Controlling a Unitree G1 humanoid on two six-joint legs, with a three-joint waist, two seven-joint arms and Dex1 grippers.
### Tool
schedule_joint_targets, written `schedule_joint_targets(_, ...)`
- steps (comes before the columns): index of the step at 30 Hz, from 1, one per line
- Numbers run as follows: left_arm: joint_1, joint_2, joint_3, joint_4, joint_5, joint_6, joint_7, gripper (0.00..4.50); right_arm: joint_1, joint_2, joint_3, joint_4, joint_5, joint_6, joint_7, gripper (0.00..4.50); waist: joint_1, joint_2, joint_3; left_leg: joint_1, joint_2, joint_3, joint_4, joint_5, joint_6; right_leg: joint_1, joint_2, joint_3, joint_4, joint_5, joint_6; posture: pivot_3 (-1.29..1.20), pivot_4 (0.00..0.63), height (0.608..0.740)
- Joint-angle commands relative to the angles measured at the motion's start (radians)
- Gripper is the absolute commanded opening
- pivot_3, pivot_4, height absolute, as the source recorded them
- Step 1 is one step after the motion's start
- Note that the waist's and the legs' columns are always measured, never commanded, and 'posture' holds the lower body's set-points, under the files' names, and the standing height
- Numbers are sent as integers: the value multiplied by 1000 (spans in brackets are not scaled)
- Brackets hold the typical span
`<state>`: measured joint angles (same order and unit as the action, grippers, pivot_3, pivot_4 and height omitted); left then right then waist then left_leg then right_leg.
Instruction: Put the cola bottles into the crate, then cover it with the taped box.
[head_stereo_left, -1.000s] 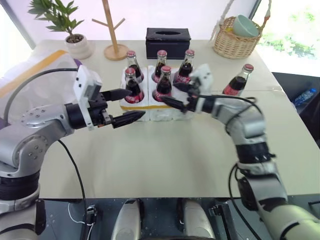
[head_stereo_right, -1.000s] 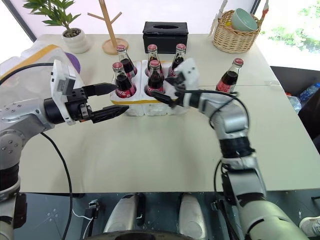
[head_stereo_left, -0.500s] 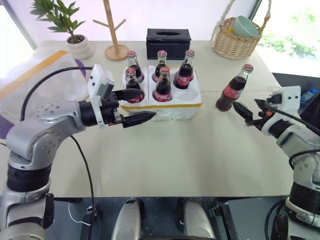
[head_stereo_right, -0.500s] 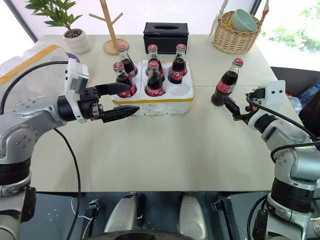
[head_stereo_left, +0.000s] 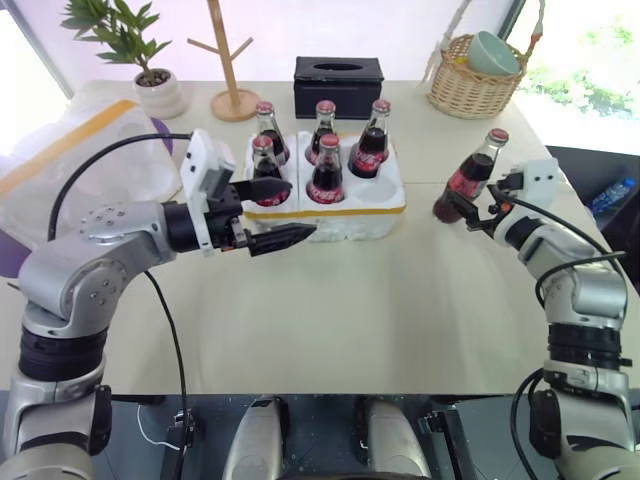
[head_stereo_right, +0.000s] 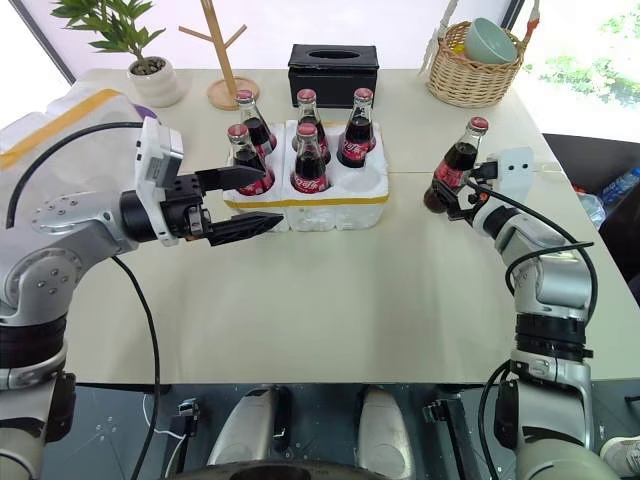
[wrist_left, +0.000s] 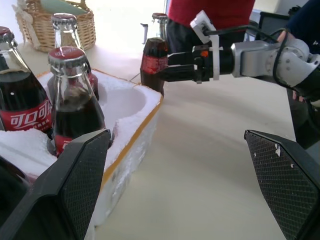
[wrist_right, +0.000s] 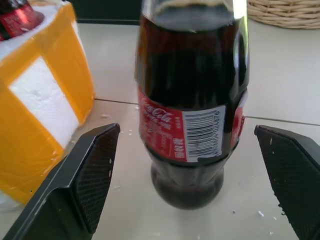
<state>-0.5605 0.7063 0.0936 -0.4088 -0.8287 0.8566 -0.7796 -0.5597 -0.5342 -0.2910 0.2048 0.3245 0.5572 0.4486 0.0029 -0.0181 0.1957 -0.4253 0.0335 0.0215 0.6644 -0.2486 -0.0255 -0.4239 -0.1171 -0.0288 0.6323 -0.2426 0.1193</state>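
head views: five cola bottles (head_stereo_left: 327, 169) stand in the crate (head_stereo_left: 330, 210); the sixth bottle (head_stereo_left: 466, 178) stands on the table (head_stereo_left: 330, 310) beside it. left wrist view: left gripper (wrist_left: 185, 185) spread wide beside the crate, one well empty. right wrist view: right gripper (wrist_right: 187, 175) spread around the sixth bottle, not touching; its label (wrist_right: 190, 132) shows a barcode.
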Motion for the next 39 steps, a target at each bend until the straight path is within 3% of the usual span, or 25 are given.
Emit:
schedule_joint_targets(1,0,10,20,-35,2,-23,0,4500,-82,-20,1,101,-3,-78,46,4418,-3,0,0,0,0,0,0,0,0,0,0,0,0,0,0,0,150,736)
schedule_joint_targets(6,-3,10,18,-37,6,-22,-1,4500,-173,-6,19,269,-24,-165,55,4418,-14,0,0,0,0,0,0,0,0,0,0,0,0,0,0,0,150,736)
schedule_joint_targets(9,-14,9,18,-37,5,-18,2,4500,-190,4,30,317,-31,-207,66,3649,-15,0,0,0,0,0,0,0,0,0,0,0,0,0,0,0,150,736)
schedule_joint_targets(11,-19,9,20,-36,4,-15,3,4500,-193,10,25,304,-15,-209,75,2682,-15,0,0,0,0,0,0,0,0,0,0,0,0,0,0,0,150,736)
schedule_joint_targets(21,-10,24,42,-28,0,-9,10,4500,-248,-22,-79,-14,224,-29,132,2681,-17,4,2,-1,0,0,0,0,0,-1,0,0,0,0,0,0,150,736)
schedule_joint_targets(26,-7,20,38,-23,6,-15,15,4500,-303,14,-43,-166,343,114,135,2681,-18,4,3,-1,0,0,-1,0,0,-1,0,0,0,0,0,0,150,736)
schedule_joint_targets(34,-8,23,45,-21,6,-17,20,4500,-235,20,210,-253,208,83,207,2681,-10,3,2,-1,0,0,0,0,0,-1,0,0,0,0,0,0,150,736)
schedule_joint_targets(39,-2,29,56,-25,3,-15,23,4500,-217,23,293,-229,114,21,224,2681,-15,3,2,-1,0,0,0,0,0,-1,0,0,0,0,0,0,150,736)
